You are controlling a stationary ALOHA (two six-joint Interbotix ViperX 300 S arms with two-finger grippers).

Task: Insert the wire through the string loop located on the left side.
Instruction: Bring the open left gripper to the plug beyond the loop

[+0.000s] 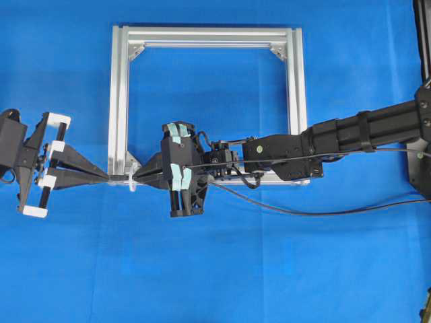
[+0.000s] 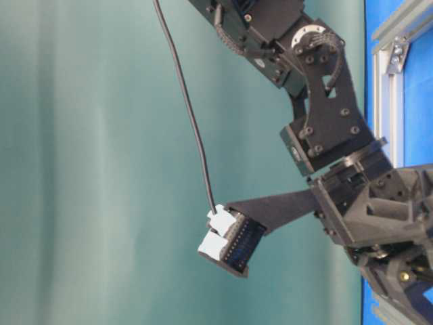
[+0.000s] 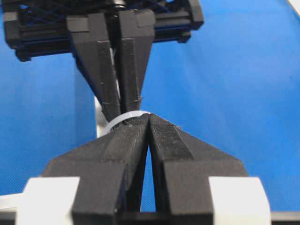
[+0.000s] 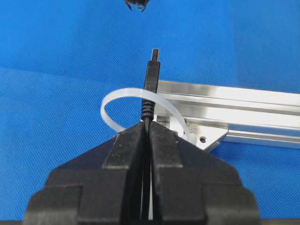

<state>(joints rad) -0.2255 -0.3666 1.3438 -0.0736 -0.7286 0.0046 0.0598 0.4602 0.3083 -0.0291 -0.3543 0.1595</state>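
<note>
My right gripper (image 1: pixel 135 176) is shut on the wire (image 1: pixel 323 214), which trails right across the cloth. In the right wrist view the dark plug (image 4: pixel 151 75) sticks out past the right gripper (image 4: pixel 146 123) and passes through the whitish string loop (image 4: pixel 126 92), whose band crosses over it. The loop (image 1: pixel 130 184) hangs at the frame's near left corner. My left gripper (image 1: pixel 108 177) faces the right one from the left, shut, tips close to the plug. In the left wrist view its tips (image 3: pixel 149 117) meet just before the loop (image 3: pixel 117 121); the plug is hidden there.
The square silver aluminium frame (image 1: pixel 118 101) lies flat on the blue cloth, its near rail (image 4: pixel 234 101) just beyond the loop. The right arm (image 1: pixel 363 131) reaches across the frame's near right corner. Open blue cloth lies in front of both grippers.
</note>
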